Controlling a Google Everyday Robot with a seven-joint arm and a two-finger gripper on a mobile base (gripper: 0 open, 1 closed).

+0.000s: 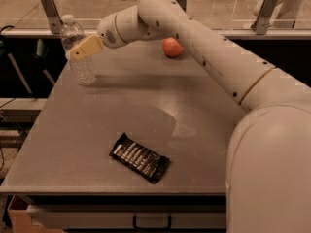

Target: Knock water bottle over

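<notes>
The water bottle (83, 72) is found standing upright near the far left corner of the table (87, 130). The gripper (80, 51) is set across its upper half (apparently touching; the claw's state cannot be told). An apple (172, 47) is noted farther back, and a dark snack bar (140, 158) near the front edge.

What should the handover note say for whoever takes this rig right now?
Tool: arm stretched to the far left corner of the table, tip level with the water bottle's upper half and overlapping it in the camera view. Contact cannot be confirmed.
Water bottle: upright at the far left corner, cap on.
Other items: apple at the far edge, dark snack bar near the front. Both are apart from the tool.
Done: approach to the bottle.
Left: the bottle is not yet knocked over. A sideways push from the tool high on the bottle would likely tip it.
</notes>
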